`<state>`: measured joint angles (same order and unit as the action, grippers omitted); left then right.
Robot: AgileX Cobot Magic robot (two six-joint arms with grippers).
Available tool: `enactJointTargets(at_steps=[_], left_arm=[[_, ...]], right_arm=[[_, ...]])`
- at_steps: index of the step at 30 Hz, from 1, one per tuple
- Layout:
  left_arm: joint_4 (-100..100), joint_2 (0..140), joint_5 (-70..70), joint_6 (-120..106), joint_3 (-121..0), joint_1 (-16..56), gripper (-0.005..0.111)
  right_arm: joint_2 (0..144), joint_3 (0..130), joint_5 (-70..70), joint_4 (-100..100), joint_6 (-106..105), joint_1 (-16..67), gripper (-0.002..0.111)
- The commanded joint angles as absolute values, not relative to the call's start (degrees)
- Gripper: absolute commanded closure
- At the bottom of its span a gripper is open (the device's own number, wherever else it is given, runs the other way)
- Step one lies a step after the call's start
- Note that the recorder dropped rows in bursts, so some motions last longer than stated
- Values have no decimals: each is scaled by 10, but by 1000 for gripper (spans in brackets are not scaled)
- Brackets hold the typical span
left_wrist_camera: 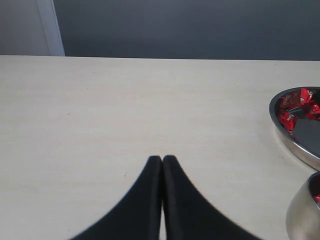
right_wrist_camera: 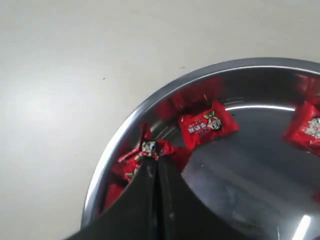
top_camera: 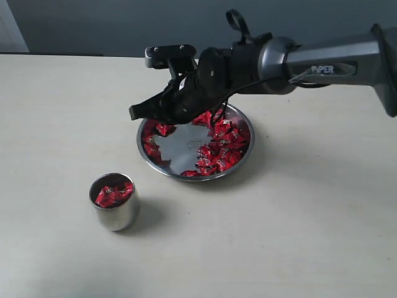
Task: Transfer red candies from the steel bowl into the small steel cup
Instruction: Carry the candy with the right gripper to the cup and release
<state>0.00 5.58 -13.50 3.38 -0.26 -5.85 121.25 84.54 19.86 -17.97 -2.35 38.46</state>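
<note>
While the desk [top_camera: 62, 124] is carrying everything, we are seeing the steel bowl [top_camera: 177, 152] lying at its middle with red candies [top_camera: 223, 146] ringing its floor. The small steel cup [top_camera: 115, 217] is standing near it, holding more. The right tool [top_camera: 135, 113] is hovering over the bowl's rim with its jaws together. The left tool [left_wrist_camera: 161, 159] is likewise pressing shut above bare desk.

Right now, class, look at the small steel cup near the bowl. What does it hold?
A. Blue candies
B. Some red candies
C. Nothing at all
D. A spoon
B: in the exterior view, red candies in shiny wrappers show inside the small steel cup, below its rim.
</note>
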Motion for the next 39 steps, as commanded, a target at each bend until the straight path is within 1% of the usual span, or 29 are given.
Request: enactJointTargets(at_steps=[1, 7, 14, 20, 25, 31, 39], left_arm=[[0, 53, -134, 35, 0, -56, 106], [0, 53, -134, 35, 0, -56, 106], [0, 53, -134, 35, 0, -56, 106], [0, 53, -134, 35, 0, -56, 106], [0, 53, -134, 35, 0, -56, 106], [0, 53, -134, 35, 0, -56, 106], [0, 53, -134, 35, 0, -56, 106]], right_arm=[[1175, 848, 267, -169, -33, 388, 109], [1125, 842, 321, -171, -70, 414, 109], [1091, 842, 408, -173, -120, 477, 109], [1089, 842, 429, -172, -124, 515, 109], [1096, 842, 462, -175, -138, 521, 109], [1129, 842, 462, -247, -212, 521, 109], [1129, 842, 453, -245, -212, 520, 109]])
